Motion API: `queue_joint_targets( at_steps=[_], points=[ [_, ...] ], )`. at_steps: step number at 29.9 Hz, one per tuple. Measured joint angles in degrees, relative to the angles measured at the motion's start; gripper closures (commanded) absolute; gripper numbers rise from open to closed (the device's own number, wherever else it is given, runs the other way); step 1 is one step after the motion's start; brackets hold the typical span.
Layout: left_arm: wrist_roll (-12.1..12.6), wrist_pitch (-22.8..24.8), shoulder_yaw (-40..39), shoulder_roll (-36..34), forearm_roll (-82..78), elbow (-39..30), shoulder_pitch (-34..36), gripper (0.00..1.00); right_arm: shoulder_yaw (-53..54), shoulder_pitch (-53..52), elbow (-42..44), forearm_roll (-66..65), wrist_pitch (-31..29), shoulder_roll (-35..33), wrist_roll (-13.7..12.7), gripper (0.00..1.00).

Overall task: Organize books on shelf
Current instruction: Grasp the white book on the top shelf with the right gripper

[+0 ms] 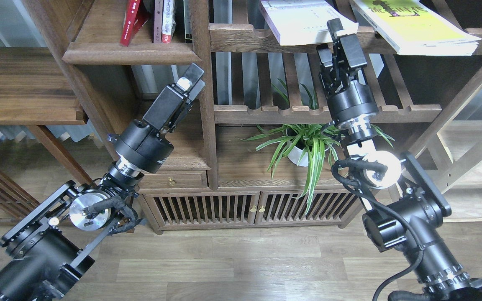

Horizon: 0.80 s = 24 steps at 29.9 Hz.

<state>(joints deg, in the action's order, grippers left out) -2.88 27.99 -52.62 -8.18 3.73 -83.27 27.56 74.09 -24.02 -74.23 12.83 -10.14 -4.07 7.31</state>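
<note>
A white book (303, 19) and a yellow-green book (412, 25) lie flat on the slatted rack at the top right, overhanging its front rail. A red book (130, 21) leans against upright volumes on the solid shelf (132, 53) at the top left. My right gripper (329, 38) is open just below the white book's front right corner, its upper finger at the book's edge. My left gripper (194, 79) hangs below the shelf beside the centre post, fingers wide open and holding nothing.
The centre post (203, 104) stands right beside my left gripper. A lower slatted rack (266, 113) crosses behind my right arm, with a potted spider plant (303, 146) under it. A drawer and slatted cabinet doors (207, 207) sit below.
</note>
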Motion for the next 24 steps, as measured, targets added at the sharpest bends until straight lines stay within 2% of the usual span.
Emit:
queue_joint_targets(
  at_steps=[13, 17, 24],
  points=[
    [0.07, 0.01, -0.69, 0.0, 0.05, 0.03, 0.13, 0.01, 0.01, -5.59, 0.39, 3.13, 10.83, -1.81, -0.18, 0.17],
    [0.07, 0.01, -0.99, -0.02, 0.05, 0.03, 0.2, 0.01, 0.02, -6.88, 0.39, 3.72, 14.29, -2.32, -0.26, 0.22],
    [0.07, 0.01, -1.73, -0.59, 0.05, 0.03, 0.19, 0.01, 0.01, -8.73, 0.31, 4.96, 17.97, -2.76, -0.79, 0.23]
  ],
)
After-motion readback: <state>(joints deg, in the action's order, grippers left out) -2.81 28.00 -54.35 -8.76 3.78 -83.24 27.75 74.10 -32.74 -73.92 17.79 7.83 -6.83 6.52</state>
